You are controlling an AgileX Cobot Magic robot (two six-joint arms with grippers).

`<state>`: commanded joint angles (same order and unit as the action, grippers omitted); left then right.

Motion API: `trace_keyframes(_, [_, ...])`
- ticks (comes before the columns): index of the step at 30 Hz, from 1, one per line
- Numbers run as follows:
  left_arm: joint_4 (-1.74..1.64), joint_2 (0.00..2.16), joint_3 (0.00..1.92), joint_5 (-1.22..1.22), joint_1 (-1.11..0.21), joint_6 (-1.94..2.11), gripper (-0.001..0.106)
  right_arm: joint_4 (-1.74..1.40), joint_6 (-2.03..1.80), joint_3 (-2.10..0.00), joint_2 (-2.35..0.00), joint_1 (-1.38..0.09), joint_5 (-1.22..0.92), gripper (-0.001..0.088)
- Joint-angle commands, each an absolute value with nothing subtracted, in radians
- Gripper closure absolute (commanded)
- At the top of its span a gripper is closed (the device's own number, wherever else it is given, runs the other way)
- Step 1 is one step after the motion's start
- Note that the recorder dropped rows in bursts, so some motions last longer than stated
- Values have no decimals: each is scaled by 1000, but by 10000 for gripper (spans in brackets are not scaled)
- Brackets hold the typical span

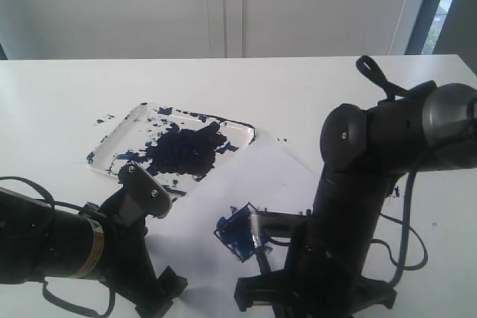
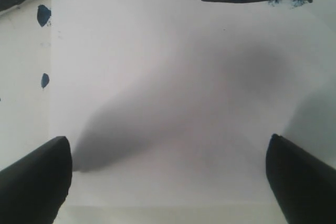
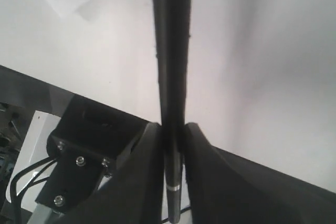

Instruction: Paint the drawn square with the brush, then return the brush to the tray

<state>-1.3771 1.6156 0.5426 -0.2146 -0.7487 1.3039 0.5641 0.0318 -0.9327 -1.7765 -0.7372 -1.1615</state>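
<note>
Two arms in view, only the right holds anything. Right fingers [image 3: 202, 150] pinch the brush [image 3: 170, 51] by its shaft, its end at the drawn square [image 1: 237, 232], which sits on the paper [image 1: 276, 176] near the tray [image 1: 123, 135], partly smeared blue. We judge painting is in hand; next calls for covering bare patches inside the outline, then carrying the brush to the tray. Left fingers [image 2: 37, 177] spread wide, empty, over the paper. No readable writing; a yellow band [image 1: 93, 247] on the left arm is too blurred.

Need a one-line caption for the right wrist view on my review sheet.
The right gripper clamps the brush between its fingers, the black shaft running out over a white surface.
</note>
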Motion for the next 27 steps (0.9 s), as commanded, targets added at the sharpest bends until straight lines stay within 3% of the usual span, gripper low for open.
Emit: trace_keyframes(27, [-1384,1616,543,-212,-749,1308,2,496,24,-890,-1775,-737,-1177,868])
